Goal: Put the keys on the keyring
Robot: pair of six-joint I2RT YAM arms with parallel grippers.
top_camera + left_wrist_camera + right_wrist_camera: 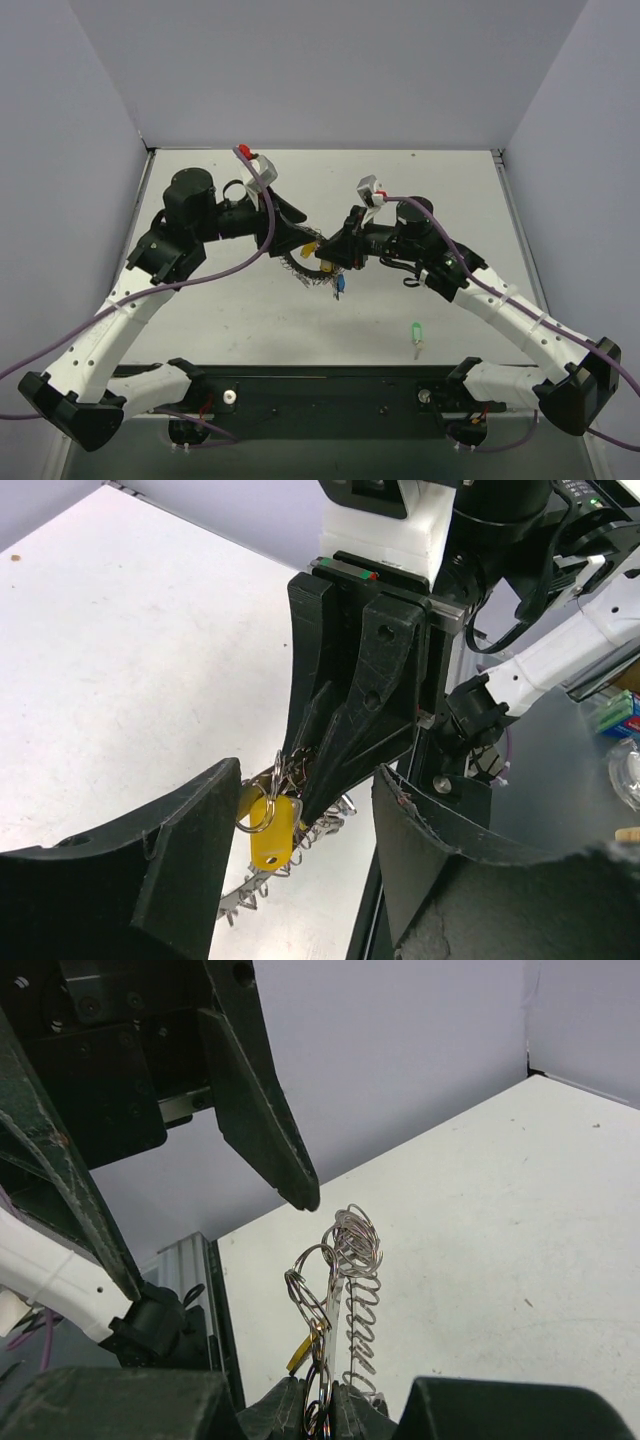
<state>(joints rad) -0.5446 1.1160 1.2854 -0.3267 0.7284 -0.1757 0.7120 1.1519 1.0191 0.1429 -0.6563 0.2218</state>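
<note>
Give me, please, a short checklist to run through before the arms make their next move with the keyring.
1. Right gripper shut on the keyring: ok.
2. Left gripper open: ok.
3. Left gripper touching nothing: cannot tell; its fingers are close to the yellow key.
4. Yellow key hanging at the keyring: ok.
5. Blue key threaded on the keyring: cannot tell; it dangles just below.
6. Green key on the keyring: not ok; it lies alone on the table.
</note>
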